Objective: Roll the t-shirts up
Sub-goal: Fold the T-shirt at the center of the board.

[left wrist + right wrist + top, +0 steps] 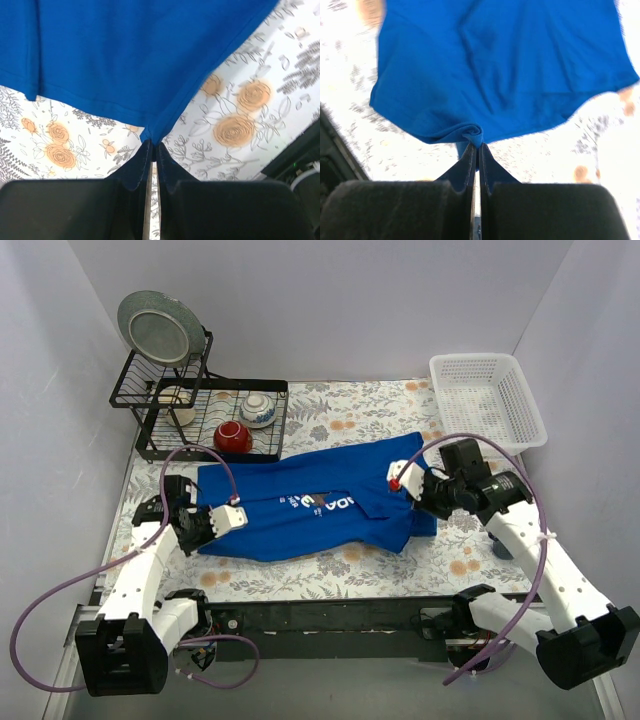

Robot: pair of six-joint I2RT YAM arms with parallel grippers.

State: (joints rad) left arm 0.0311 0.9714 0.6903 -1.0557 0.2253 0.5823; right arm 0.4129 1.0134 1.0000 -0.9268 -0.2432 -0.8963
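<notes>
The royal-blue t-shirt (pixel 320 505) lies folded lengthwise across the flowered cloth, white lettering showing mid-chest. My left gripper (pixel 232 518) is shut on its left end; in the left wrist view the blue fabric (pixel 135 60) narrows to a corner pinched between the fingertips (pixel 153 145). My right gripper (pixel 408 483) is shut on the right end. In the right wrist view a bunched fold of the t-shirt (pixel 495 65) is clamped at the fingertips (pixel 476 146). The cloth hangs slightly raised at both pinched ends.
A black dish rack (pixel 210 415) with a grey plate (pixel 157 327), a red bowl (pixel 233 436) and a white bowl (pixel 258 409) stands at the back left. A white basket (pixel 487 398) sits at the back right. The flowered tablecloth (pixel 330 570) shows in front of the shirt.
</notes>
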